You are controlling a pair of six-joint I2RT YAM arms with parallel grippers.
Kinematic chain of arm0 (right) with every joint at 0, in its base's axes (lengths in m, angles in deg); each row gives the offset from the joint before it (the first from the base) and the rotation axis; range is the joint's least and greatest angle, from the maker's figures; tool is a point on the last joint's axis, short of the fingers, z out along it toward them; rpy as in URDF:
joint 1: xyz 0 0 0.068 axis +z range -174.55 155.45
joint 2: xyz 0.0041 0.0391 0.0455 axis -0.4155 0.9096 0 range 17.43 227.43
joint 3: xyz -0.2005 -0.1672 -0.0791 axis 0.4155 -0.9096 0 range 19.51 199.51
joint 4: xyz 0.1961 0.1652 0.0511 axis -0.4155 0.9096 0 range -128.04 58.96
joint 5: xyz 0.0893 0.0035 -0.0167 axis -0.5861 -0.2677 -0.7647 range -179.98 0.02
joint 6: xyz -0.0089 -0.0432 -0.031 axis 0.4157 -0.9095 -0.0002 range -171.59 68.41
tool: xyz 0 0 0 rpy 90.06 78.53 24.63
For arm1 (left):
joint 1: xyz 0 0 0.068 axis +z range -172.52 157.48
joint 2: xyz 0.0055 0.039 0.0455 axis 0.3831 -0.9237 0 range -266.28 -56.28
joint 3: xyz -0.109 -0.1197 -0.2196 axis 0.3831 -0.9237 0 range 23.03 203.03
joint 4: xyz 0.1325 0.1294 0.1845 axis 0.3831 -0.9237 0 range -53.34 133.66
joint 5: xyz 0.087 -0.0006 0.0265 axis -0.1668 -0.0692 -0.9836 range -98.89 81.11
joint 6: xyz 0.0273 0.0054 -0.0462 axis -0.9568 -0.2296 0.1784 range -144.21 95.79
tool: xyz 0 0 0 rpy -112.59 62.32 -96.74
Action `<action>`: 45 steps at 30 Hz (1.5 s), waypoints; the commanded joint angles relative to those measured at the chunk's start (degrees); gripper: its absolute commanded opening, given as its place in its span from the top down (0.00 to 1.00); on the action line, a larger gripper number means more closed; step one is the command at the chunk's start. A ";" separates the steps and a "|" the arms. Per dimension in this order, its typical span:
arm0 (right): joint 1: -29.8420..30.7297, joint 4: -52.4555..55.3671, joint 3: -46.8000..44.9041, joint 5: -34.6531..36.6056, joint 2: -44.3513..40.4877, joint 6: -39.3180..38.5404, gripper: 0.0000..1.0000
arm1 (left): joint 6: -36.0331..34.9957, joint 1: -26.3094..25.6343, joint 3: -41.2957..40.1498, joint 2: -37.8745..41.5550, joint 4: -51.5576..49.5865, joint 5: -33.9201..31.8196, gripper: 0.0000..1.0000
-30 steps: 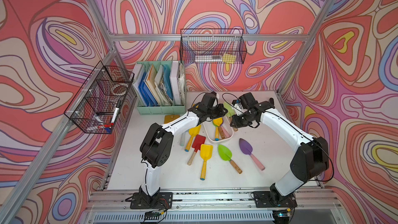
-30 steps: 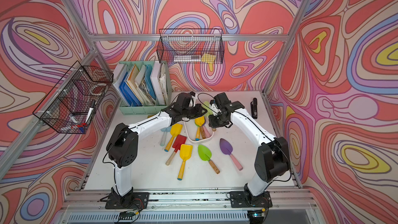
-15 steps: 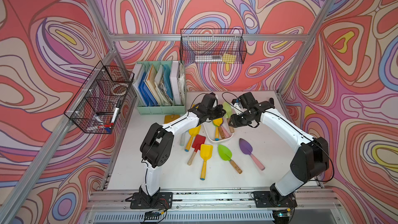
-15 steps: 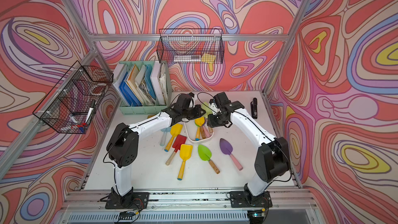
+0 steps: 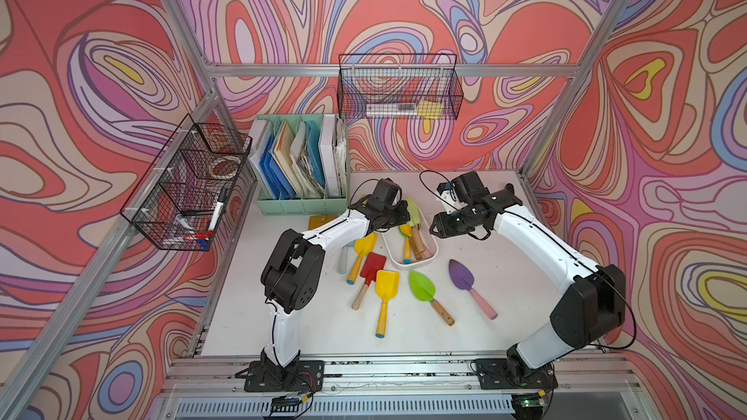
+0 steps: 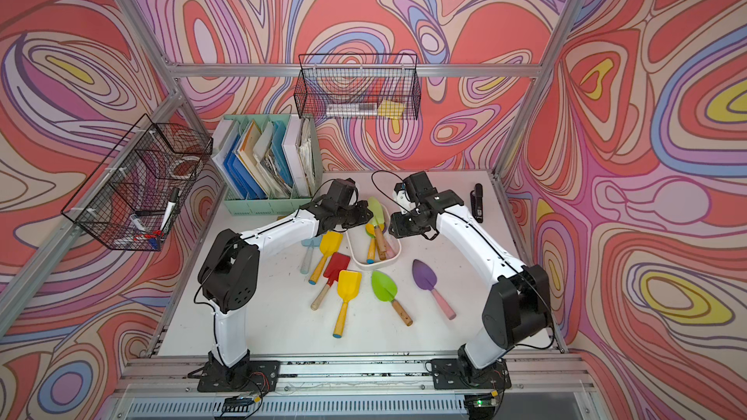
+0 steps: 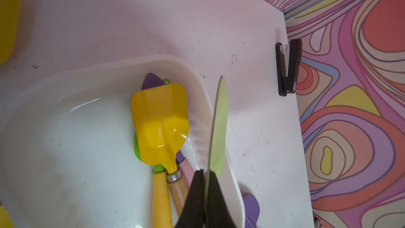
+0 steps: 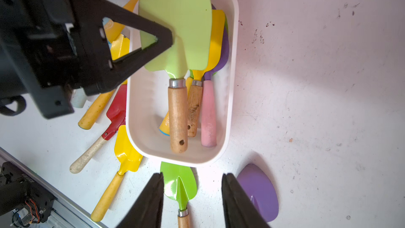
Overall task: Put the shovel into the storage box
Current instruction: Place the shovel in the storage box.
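Near the bench's (image 5: 505, 329) front edge, loose on the surface: yellow shovel (image 5: 386, 290), bright green trowel (image 5: 422, 286), purple trowel (image 5: 463, 274) toward the right edge. Just behind, a red shovel (image 5: 372, 270) and another yellow shovel (image 5: 364, 246), packed close at the storage box's left side; a pale blue handle (image 5: 343, 260) pokes out under the left arm.

The storage box (image 5: 416, 262) sits mid-bench, long axis running front to back. Inside: a yellow shovel (image 7: 161, 123) on top of a green blade and a purple one, handles toward the front end, one pink (image 8: 208, 115), one wooden, one yellow.

Left gripper (image 7: 207, 175) is clamped tight on the edge of the pale green shovel (image 8: 177, 25). Its blade is up over the box's far end, wooden handle angling down into the box; can't tell if the handle tip touches the floor.

Right gripper (image 8: 192, 185) has jaws parted, holding nothing, hovering just right of the box's far end.

Far right, near the edge: black stapler (image 6: 477, 204). Far left corner: mint file organizer (image 5: 299, 163) with folders. Two wire baskets hang on the walls, markers in the left one (image 5: 190, 187).
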 commanded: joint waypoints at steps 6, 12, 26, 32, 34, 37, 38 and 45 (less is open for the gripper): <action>0.28 -0.61 -1.36 0.03 -0.70 -0.20 0.56 | -2.87 1.06 -2.64 2.41 -2.01 -2.40 1.00; 0.24 -0.44 -1.73 0.13 -0.89 -0.19 0.56 | -3.48 1.17 -3.12 1.48 -0.83 -3.01 1.00; 0.26 -0.81 -2.54 0.07 -1.02 0.14 0.56 | -2.62 1.14 -2.77 -2.00 0.65 -1.59 1.00; 0.27 -0.98 -2.89 -0.07 -0.97 0.16 0.56 | -2.43 1.15 -1.29 -3.93 0.40 -1.44 1.00; 0.30 -1.10 -3.03 -0.09 -1.05 0.16 0.56 | -2.52 1.16 -0.71 -4.50 0.07 -1.47 1.00; 0.24 -1.22 -3.33 -0.10 -1.07 0.16 0.56 | -2.52 1.15 -0.17 -5.27 -0.30 -1.39 1.00; 0.26 -1.32 -3.38 -0.09 -1.16 0.16 0.56 | -2.45 1.18 -0.12 -5.40 -0.43 -1.32 1.00; 0.25 -1.63 -3.68 -0.18 -0.95 0.15 0.56 | -2.35 1.17 0.13 -5.84 -1.25 -1.31 0.84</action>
